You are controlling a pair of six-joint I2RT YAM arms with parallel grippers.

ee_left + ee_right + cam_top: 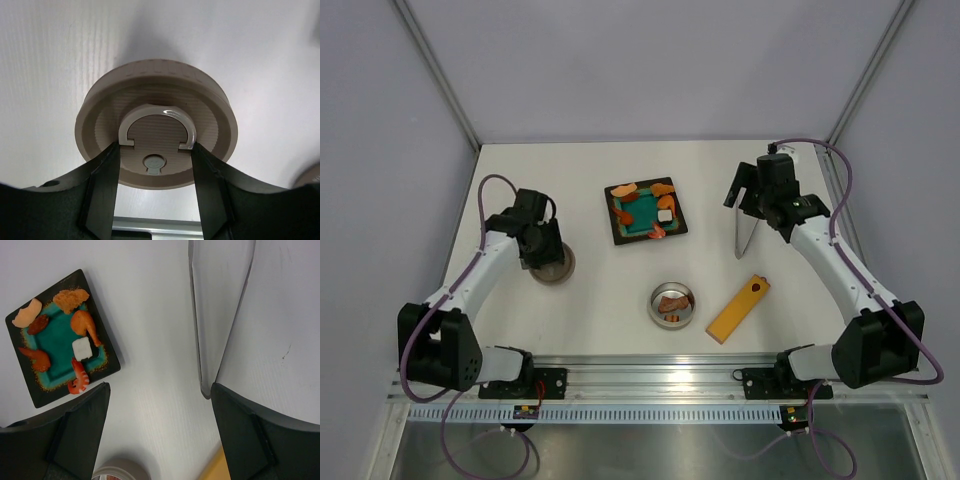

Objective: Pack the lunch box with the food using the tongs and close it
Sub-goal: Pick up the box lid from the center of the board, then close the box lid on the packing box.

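Observation:
The round grey-brown lid [155, 85] is held up off the table at the left [553, 266]. My left gripper [155, 150] has hold of it [542, 245], and its jaws are shut against both ends of the curved handle [157, 111]. The shiny lunch box [654, 305] stands uncovered at the near centre with brown food pieces [672, 302] inside. More food [80, 325], including a white cube [82, 347], rests on the square black plate [35, 395]. The silver tongs [220, 315] lie on the table at the right [745, 235]. High over their spread end, my right gripper [157, 390] is open with nothing between its fingers.
A long yellow-orange flat bar [738, 308] lies slantwise to the right of the lunch box. The black plate [620, 238] sits at the table's centre back. Grey walls close the table in at the back and sides.

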